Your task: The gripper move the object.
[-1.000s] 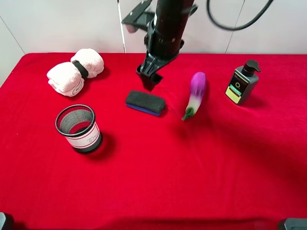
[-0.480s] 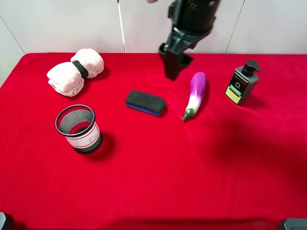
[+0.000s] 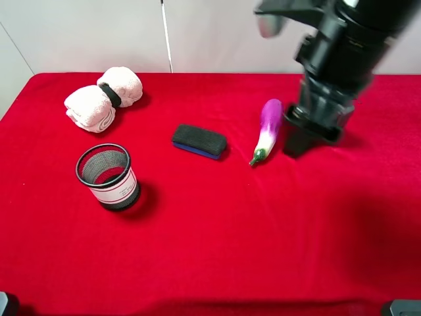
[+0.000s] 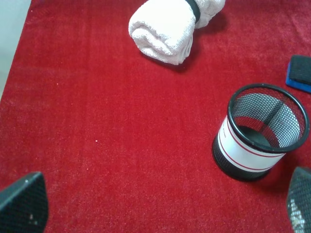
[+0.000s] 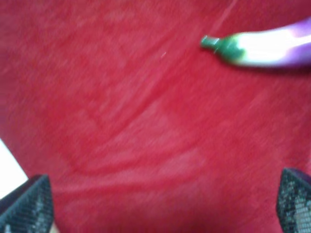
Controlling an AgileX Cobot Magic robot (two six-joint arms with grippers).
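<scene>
The object, a charcoal pad with a blue base, lies flat on the red cloth near the middle; its edge also shows in the left wrist view. My right gripper hangs just right of the purple eggplant, well to the right of the pad. In the right wrist view the right gripper is open and empty over bare cloth, with the eggplant ahead. My left gripper is open and empty, near the black mesh cup. It is out of the high view.
A black mesh cup stands at the left front. One rolled white towel lies at the back left, also in the left wrist view. The right arm hides the back right of the table.
The right arm has swung from just behind the pad to the right, past the eggplant, and now covers the pump bottle. The pad has not moved.
</scene>
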